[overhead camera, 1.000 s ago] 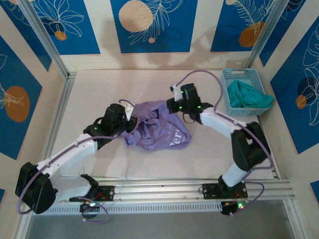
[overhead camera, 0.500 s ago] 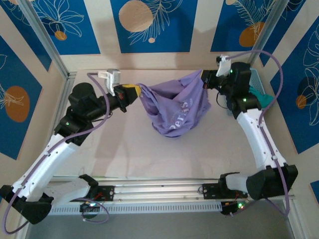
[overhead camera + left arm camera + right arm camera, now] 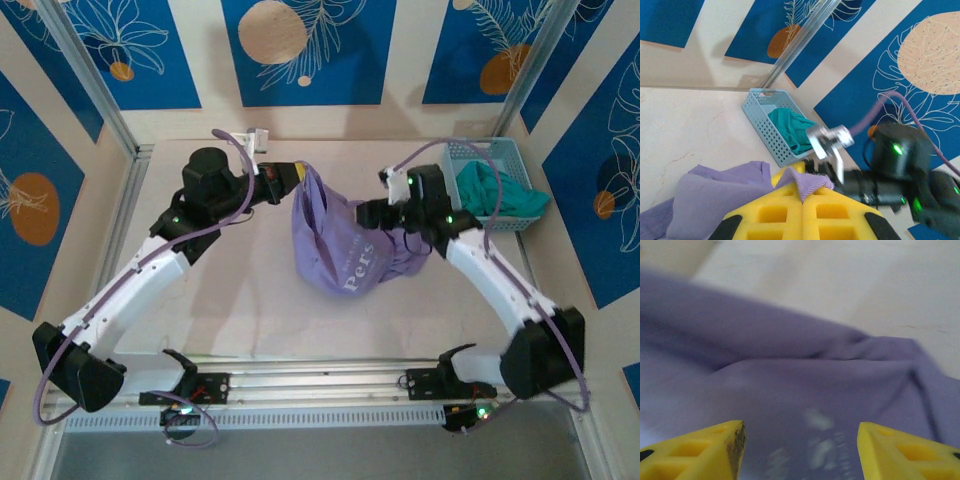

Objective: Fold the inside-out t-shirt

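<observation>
The left gripper (image 3: 288, 180) is reaching over the far middle of the table (image 3: 220, 300) and is clamping a top edge of the lavender t-shirt (image 3: 345, 240). In the left wrist view its yellow fingers (image 3: 775, 215) are pressing together, with a fold of purple cloth (image 3: 805, 182) pinched in the seam between them. The t-shirt is hanging down from this grip as a bunched, sack-like mass at the centre of the table. White lettering (image 3: 352, 272) is showing on its lower front. Its bottom end is lying at table level, though contact with the surface cannot be confirmed from above. The right gripper (image 3: 372, 213) is sitting just beside the right flank of the hanging cloth, lower than the left gripper. In the right wrist view this gripper (image 3: 800, 440) is standing wide open: its two yellow fingertips (image 3: 732, 442) are well apart, and the purple fabric (image 3: 790, 370) is lying beyond them, blurred, with nothing caught between them. Whether the tips are touching the cloth cannot be told. A light blue perforated basket (image 3: 478, 150) is standing at the far right corner of the table. It is holding a crumpled teal garment (image 3: 495, 190), well apart from the t-shirt. The left wrist view is showing the same basket (image 3: 760, 122) and garment (image 3: 790, 130) beyond the right arm (image 3: 895, 170).
</observation>
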Controlling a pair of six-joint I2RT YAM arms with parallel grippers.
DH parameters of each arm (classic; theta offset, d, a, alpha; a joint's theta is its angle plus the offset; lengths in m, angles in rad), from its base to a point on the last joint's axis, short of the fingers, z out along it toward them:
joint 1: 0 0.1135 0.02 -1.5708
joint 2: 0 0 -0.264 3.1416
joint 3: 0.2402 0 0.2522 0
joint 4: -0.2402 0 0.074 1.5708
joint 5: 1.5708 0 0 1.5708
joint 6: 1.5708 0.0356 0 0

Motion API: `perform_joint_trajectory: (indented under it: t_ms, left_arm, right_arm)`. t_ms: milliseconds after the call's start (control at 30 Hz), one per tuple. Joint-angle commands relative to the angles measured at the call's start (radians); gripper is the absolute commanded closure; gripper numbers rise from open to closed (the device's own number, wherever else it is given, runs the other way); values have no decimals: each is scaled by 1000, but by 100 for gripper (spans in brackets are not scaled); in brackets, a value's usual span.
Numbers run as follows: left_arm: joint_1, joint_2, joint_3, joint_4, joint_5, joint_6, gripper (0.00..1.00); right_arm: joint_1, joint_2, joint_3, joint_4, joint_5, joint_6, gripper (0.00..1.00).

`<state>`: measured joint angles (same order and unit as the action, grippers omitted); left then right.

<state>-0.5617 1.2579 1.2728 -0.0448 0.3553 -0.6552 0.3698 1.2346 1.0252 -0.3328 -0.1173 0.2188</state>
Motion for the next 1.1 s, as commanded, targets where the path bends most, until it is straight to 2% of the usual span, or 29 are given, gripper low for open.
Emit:
perform_joint_trajectory:
  t_ms: [0, 133, 300, 400, 467, 567, 667, 733, 800, 867, 900, 1067]
  left_arm:
    - [11, -26, 41, 14, 11, 20, 100]
    - [10, -31, 36, -2, -7, 22, 100]
    - [9, -38, 46, -19, -17, 18, 100]
    - [7, -41, 45, -23, -27, 24, 100]
    - [7, -36, 51, -25, -25, 25, 100]
    - [7, -36, 53, -22, -19, 22, 100]
    - [7, -38, 53, -18, -21, 20, 100]
    - [8, -40, 53, -18, -25, 19, 100]
    - [7, -41, 54, -21, -31, 19, 100]
    - [7, -41, 60, -29, -40, 24, 100]
    - [7, -44, 67, -38, -44, 30, 100]
    - [8, -72, 142, -111, -111, 104, 100]
  right_arm:
    - [76, -73, -125, 197, -96, -20, 35]
    - [136, -78, -187, 302, -64, -6, 35]
    - [305, -161, -303, 384, 103, -49, 36]
    - [356, -190, -374, 453, 141, -16, 38]
    - [391, -185, -398, 455, 229, -6, 39]
    - [413, -173, -419, 431, 345, 0, 38]
    - [410, -144, -444, 464, 366, 8, 40]
    - [409, -109, -444, 478, 376, 9, 52]
    - [407, -91, -433, 473, 382, 3, 76]
    - [402, -110, -416, 452, 386, -12, 94]
    - [396, -133, -402, 427, 392, -23, 100]
    - [316, -298, -281, 277, 358, -92, 100]
